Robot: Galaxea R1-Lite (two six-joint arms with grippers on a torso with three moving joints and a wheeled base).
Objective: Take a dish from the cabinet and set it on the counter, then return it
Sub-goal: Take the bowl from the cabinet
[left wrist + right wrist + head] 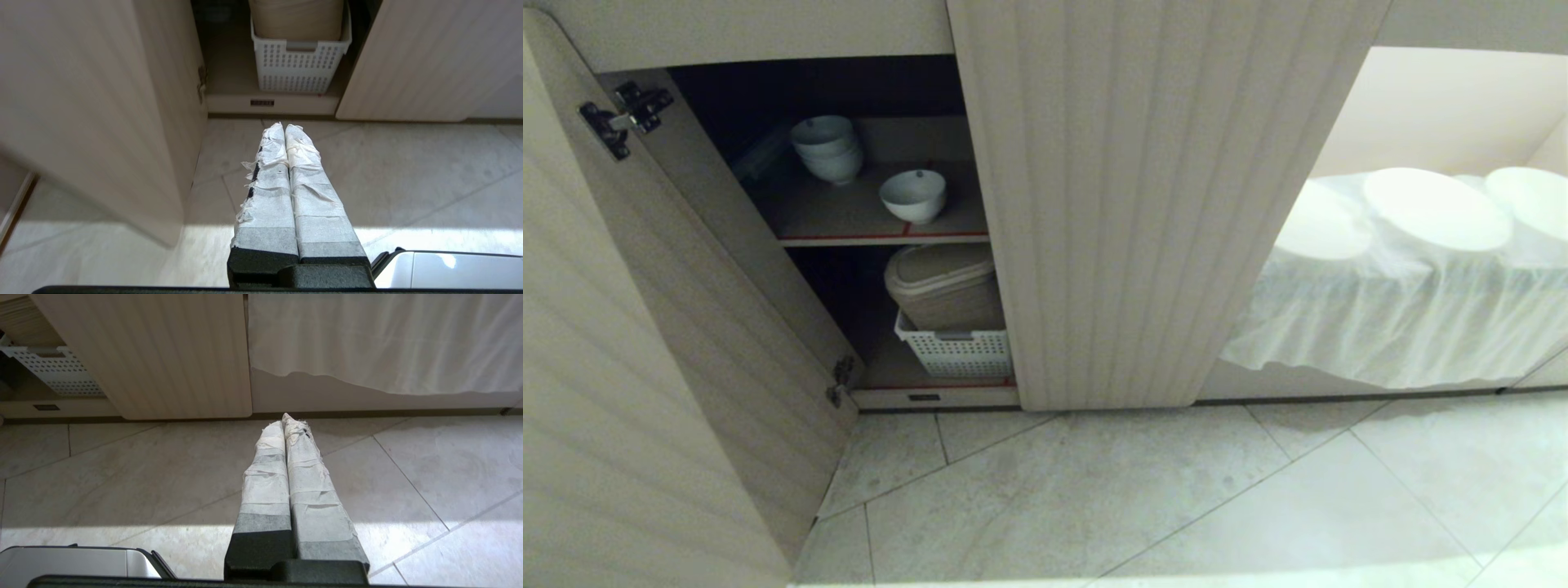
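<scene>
We see both tape-wrapped pincers, left pincer (284, 127) and right pincer (283, 418), pressed closed and empty; the small white ceramic bowl (913, 196) sits on the open beige ribbed cabinet's (1152, 204) upper shelf.

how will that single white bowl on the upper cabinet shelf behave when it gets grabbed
The single white bowl looks like glazed ceramic, so probably rigid, breakable and a bit slippery. Its deep rounded body on a narrow foot suggests it may tip or slide if nudged at the rim. It stands apart from the stacked bowls, so lifting it shouldn't disturb them.

Both the left gripper (284, 127) and the right gripper (287, 418) have long fingers wrapped in frayed white tape. Their bases are black. A glossy grey-white body panel (457, 269) sits beside them.
</scene>
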